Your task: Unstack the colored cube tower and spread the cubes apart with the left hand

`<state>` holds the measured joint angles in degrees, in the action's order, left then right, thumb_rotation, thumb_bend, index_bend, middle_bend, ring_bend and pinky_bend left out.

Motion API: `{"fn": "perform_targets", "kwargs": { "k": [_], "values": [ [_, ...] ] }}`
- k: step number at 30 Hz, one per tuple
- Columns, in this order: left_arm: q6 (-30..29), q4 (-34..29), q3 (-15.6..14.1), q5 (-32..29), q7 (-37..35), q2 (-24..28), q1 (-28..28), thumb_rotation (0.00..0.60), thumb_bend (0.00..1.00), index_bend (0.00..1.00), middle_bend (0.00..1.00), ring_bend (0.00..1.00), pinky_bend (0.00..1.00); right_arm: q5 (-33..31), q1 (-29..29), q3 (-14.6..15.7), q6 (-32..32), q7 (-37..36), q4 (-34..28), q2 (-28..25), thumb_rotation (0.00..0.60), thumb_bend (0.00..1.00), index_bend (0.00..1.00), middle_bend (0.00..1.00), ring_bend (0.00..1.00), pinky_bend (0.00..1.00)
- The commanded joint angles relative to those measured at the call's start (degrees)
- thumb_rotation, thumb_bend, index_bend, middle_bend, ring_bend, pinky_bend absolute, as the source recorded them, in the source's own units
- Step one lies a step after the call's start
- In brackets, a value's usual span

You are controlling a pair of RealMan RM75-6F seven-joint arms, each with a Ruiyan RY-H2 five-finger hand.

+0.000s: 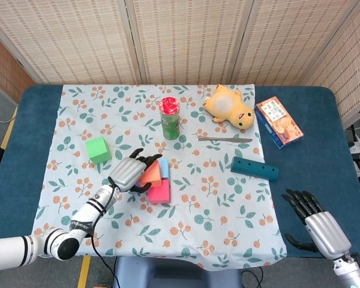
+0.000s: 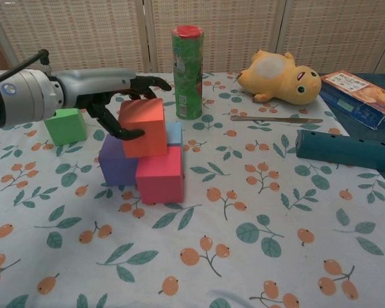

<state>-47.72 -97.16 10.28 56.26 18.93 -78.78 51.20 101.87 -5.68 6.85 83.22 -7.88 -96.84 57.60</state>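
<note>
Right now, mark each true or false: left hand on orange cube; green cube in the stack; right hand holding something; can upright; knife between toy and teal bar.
1. The left hand is on the orange cube: true, fingers over its top, thumb at its side.
2. The green cube is in the stack: false, it sits apart on the cloth, to the left.
3. The right hand holds something: false, it is open at the table edge.
4. The green can stands upright: true.
5. The knife lies between the plush toy and the teal bar: true.
</note>
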Motion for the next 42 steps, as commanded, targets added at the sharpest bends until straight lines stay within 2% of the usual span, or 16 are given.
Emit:
{"fn": "perform_targets", "kwargs": {
  "k": [1,8,12,14,18,21,25,28,30,33,39,40,42],
  "values": [
    [-1.9,-1.2,0.0,2.1,-1.6,0.9,-1.1,0.600,0.42,0.10,0.35,0.44,0.11,0.0,0.0,0.0,0.0,0.1,-0.1,0.0,0.536,0.18,0.00,0.00,0.00,0.00],
    [-7.4,-4.2,1.0,7.5,-7.4,6.7,-5.2,0.600,0.41,0.11,0.35,0.44,0.13,0.2,0.1,0.2,0.1,0.1,-0.2,-0.1,0.536,0.18,0.00,0.00,0.00,0.00],
    [-11.2,-0.2,1.1,8.8,-10.2,9.9,-8.5,0.600,0.41,0.12,0.35,0.44,0.11,0.6,0.2,0.3,0.4,0.2,-0.2,-0.3,0.536,0.18,0.00,0.00,0.00,0.00],
    [-11.7,3.9,0.5,8.0,-12.2,10.4,-10.3,0.600,0.42,0.12,0.36,0.44,0.11,0.7,0.3,0.3,0.7,0.3,-0.3,-0.3,0.538,0.18,0.00,0.00,0.00,0.00],
    [-8.1,9.4,-1.5,6.1,-18.6,10.7,-13.1,0.600,0.42,0.13,0.36,0.44,0.11,0.6,0.2,0.3,0.5,0.4,-0.3,-0.2,0.536,0.18,0.00,0.00,0.00,0.00],
    [-7.1,12.2,-4.0,9.9,-23.3,9.5,-15.2,0.600,0.42,0.13,0.36,0.44,0.11,0.4,0.1,0.3,-0.1,0.6,-0.4,0.0,0.537,0.18,0.00,0.00,0.00,0.00],
    [-9.0,13.7,-6.4,15.2,-25.0,7.8,-17.1,0.600,0.42,0.13,0.36,0.44,0.10,0.4,0.0,0.3,-0.1,0.8,-0.4,0.1,0.534,0.18,0.00,0.00,0.00,0.00],
    [-9.9,13.0,-7.8,18.0,-24.7,7.5,-18.0,0.600,0.42,0.12,0.34,0.43,0.10,0.2,0.1,0.2,0.0,0.5,-0.2,0.0,0.537,0.18,0.00,0.00,0.00,0.00],
    [-10.3,13.0,-8.5,18.9,-23.4,7.0,-18.4,0.600,0.42,0.10,0.33,0.39,0.09,0.1,0.0,0.2,-0.1,0.4,-0.1,0.0,0.537,0.18,0.00,0.00,0.00,0.00],
    [-9.8,14.4,-8.9,17.8,-19.6,5.4,-18.7,0.600,0.42,0.08,0.30,0.33,0.08,0.3,-0.2,0.4,-0.5,0.3,-0.1,0.0,0.537,0.18,0.00,0.00,0.00,0.00],
    [-10.5,17.6,-7.8,14.3,-13.3,3.0,-19.3,0.600,0.42,0.05,0.28,0.33,0.08,0.4,0.1,0.4,0.2,0.1,-0.2,-0.2,0.536,0.18,0.00,0.00,0.00,0.00],
    [-10.5,17.6,-7.6,13.7,-12.4,3.1,-19.4,0.600,0.42,0.03,0.25,0.29,0.08,0.4,0.1,0.4,0.3,0.1,-0.2,-0.2,0.536,0.18,0.00,0.00,0.00,0.00],
    [-10.5,17.0,-7.3,12.8,-12.0,3.5,-19.7,0.600,0.42,0.00,0.15,0.13,0.07,0.4,0.1,0.4,0.1,0.1,-0.3,-0.2,0.536,0.18,0.00,0.00,0.00,0.00]
  ]
}}
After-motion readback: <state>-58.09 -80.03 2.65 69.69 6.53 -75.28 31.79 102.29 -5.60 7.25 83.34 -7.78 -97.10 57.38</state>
